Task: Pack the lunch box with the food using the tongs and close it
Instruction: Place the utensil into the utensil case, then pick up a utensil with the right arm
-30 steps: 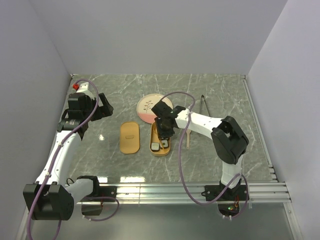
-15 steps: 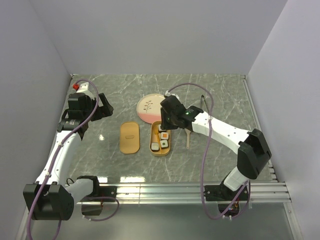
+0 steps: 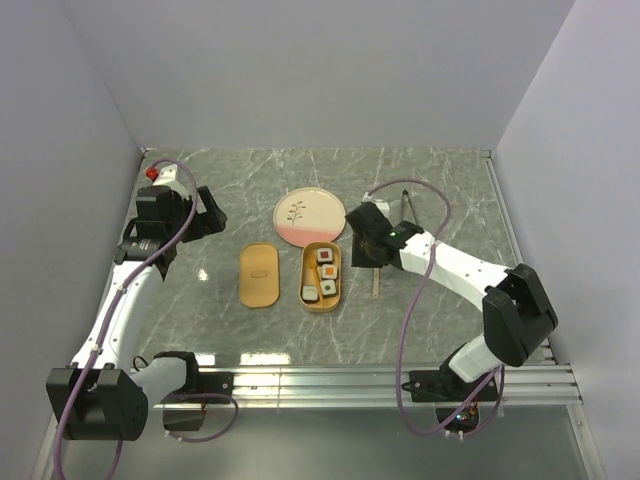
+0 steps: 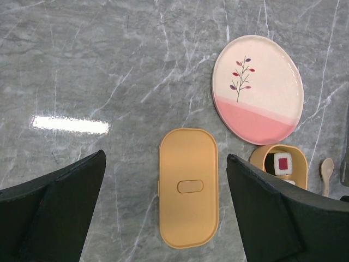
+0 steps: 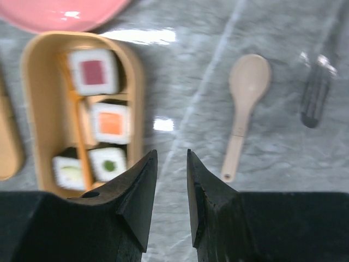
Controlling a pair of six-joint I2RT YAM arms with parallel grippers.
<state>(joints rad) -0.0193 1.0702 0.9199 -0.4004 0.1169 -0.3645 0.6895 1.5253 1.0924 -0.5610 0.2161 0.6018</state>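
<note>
Packing looks done: four small sushi roll pieces (image 5: 103,123) sitting in the tan-orange oblong lunch box base (image 3: 321,276) mid-counter, matching flat lid (image 3: 259,274) just left, not yet on. Next, probably lowering the right arm toward the beige spoon and tongs. Right end effector (image 5: 167,164) nearly closed, empty; left end effector (image 4: 163,180) wide open, empty. Clear marble around lid; round pink-and-cream plate (image 3: 310,216) beyond.

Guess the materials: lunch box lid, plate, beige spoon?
Lunch box lid: likely matte plastic, uniform tan-orange, soft moulded edges. Plate: looks like glazed ceramic, painted sprig; could be melamine. Beige spoon: smooth, uniform, probably plastic, possibly wood.
</note>
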